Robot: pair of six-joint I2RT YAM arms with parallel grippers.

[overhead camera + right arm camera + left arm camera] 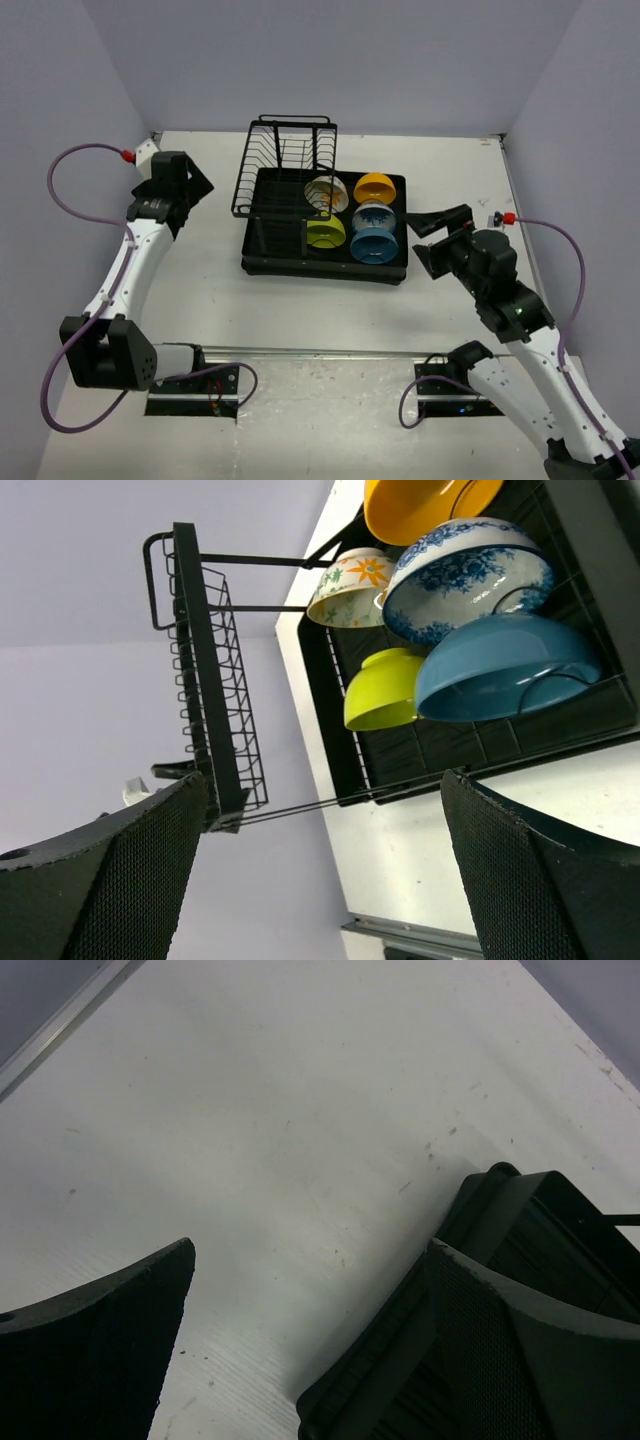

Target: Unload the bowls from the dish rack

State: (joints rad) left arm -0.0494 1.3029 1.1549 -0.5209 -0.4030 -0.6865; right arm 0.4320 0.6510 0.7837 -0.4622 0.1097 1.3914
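Pincers: right pincer (415,245) stood agape, empty, facing the dish rack's (300,268) right side beside the blue bowl (375,247), presumably first pick; left pincer (310,1250) agape, empty, near the table's (200,300) far-left corner. Rack, five bowls (374,186) inside, sat toward the far edge.

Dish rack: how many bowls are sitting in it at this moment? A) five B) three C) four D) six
A: the orange bowl, floral bowl, blue-and-white bowl, yellow-green bowl and blue bowl all sit in the dish rack.
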